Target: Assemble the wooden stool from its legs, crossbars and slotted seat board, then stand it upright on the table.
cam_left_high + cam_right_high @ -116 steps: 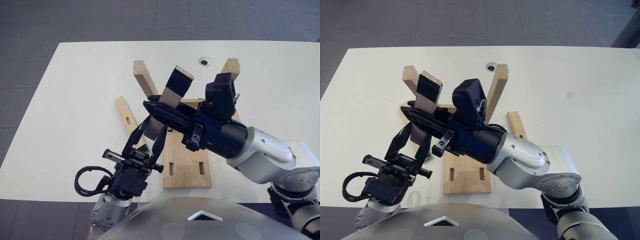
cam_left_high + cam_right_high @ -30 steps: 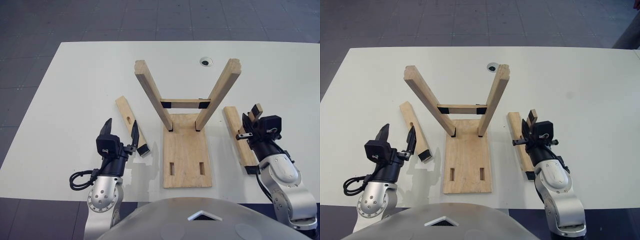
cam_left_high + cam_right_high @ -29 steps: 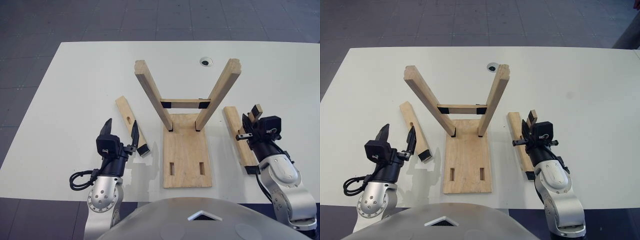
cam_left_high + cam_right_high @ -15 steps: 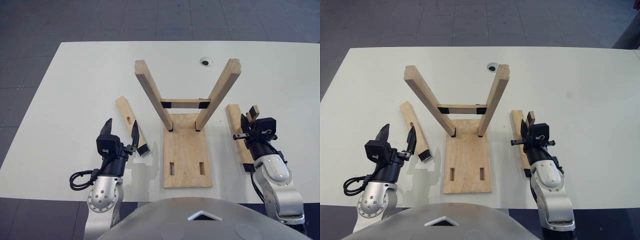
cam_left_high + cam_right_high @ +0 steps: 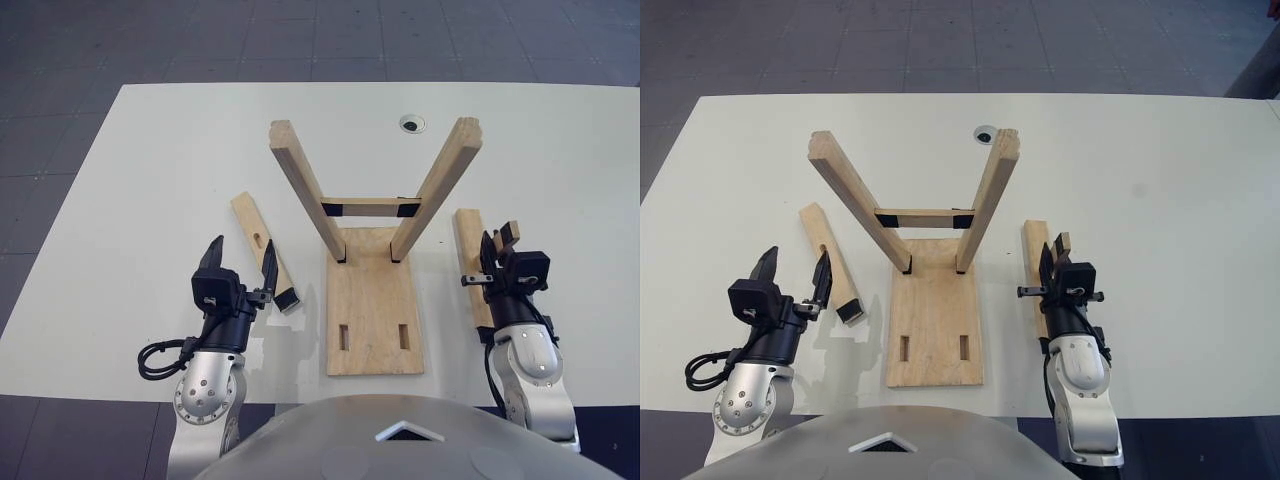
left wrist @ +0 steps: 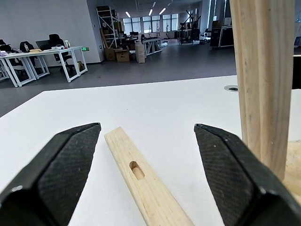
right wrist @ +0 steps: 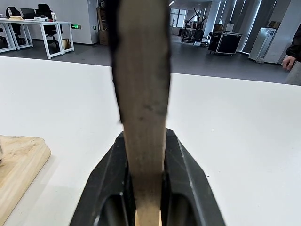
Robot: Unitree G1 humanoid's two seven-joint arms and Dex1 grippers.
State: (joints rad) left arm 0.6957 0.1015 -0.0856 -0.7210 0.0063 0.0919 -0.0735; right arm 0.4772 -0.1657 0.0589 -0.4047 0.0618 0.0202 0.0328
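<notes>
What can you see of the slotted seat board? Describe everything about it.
The slotted seat board is a pale, rectangular wooden plank lying flat on the white table. Two narrow slots near its near end are empty. At its far end two legs stand on it, leaning outward and joined by a crossbar with black ends. Nothing else touches it.

the right arm, which reached across in front of the standing legs with the short wooden piece (image 5: 508, 232) raised high, has drawn back to the right side. in the last second the right pincer (image 5: 500, 248) slid inward toward the seat board (image 5: 372, 320), and the loose leg (image 5: 468, 240) under it now lies straighter. the left pincer (image 5: 242, 250) moved left.
</notes>
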